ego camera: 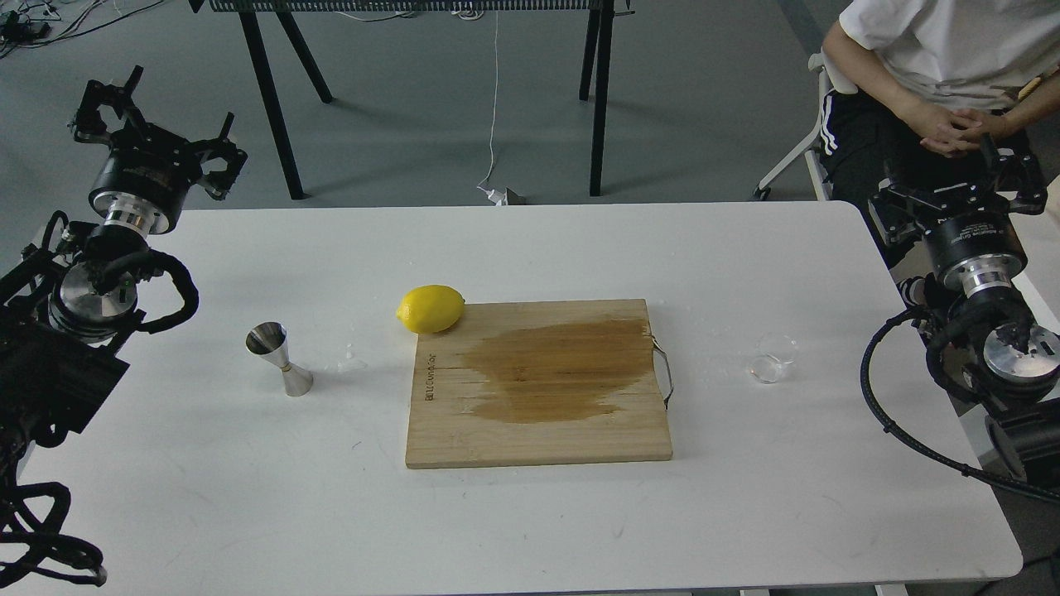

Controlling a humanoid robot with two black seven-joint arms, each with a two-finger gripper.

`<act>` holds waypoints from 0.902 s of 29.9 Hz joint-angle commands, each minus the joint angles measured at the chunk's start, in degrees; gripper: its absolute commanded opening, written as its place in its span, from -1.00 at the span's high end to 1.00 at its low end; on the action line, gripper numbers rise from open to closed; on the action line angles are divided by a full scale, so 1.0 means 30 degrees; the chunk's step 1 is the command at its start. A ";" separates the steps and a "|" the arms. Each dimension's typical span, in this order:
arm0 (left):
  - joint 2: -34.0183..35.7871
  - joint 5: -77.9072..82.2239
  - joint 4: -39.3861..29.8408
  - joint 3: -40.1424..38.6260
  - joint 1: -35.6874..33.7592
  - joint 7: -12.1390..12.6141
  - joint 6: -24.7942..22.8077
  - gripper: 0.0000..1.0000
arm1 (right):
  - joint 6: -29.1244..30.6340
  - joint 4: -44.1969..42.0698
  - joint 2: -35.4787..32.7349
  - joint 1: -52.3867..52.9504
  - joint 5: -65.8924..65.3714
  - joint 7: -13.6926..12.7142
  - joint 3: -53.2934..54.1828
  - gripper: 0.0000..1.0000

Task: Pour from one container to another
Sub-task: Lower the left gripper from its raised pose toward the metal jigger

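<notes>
Left tool (157, 112) spread open, empty, far from jigger (279, 358).

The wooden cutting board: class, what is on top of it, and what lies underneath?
On the wooden cutting board is a broad wet, darker stain. The lemon overlaps its far left corner. Underneath, only the white table shows around it; whatever the board covers is hidden.

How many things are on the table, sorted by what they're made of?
Metal: 1, the jigger
Glass: 1, the cup
Wood: 1, the cutting board
Fruit: 1, the lemon
Total: 4
</notes>
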 commanded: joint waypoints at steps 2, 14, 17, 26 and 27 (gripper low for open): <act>0.0223 0.0002 -0.0092 -0.0025 0.0014 -0.0075 0.0000 -1.00 | 0.0000 -0.0016 -0.0001 -0.0012 0.0001 -0.0003 -0.0084 -1.00; 0.3676 0.1140 -0.5564 0.0092 0.1390 -0.0221 0.0000 -1.00 | 0.0000 -0.0016 -0.0088 -0.0041 0.0001 -0.0003 -0.0114 -1.00; 0.5141 0.3479 -0.7234 0.0092 0.1828 -0.1447 0.0000 -1.00 | 0.0000 -0.0016 -0.0147 -0.0216 0.0001 -0.0003 -0.0114 -1.00; 0.9593 1.0866 -1.3825 -0.0376 0.5137 -0.2300 0.0000 -1.00 | 0.0000 -0.0016 -0.0206 -0.0422 0.0001 -0.0003 0.0003 -1.00; 1.0034 1.1335 -1.4325 -0.0405 0.5431 -0.2389 0.0000 -1.00 | 0.0000 -0.0016 -0.0206 -0.0422 0.0001 -0.0003 0.0003 -1.00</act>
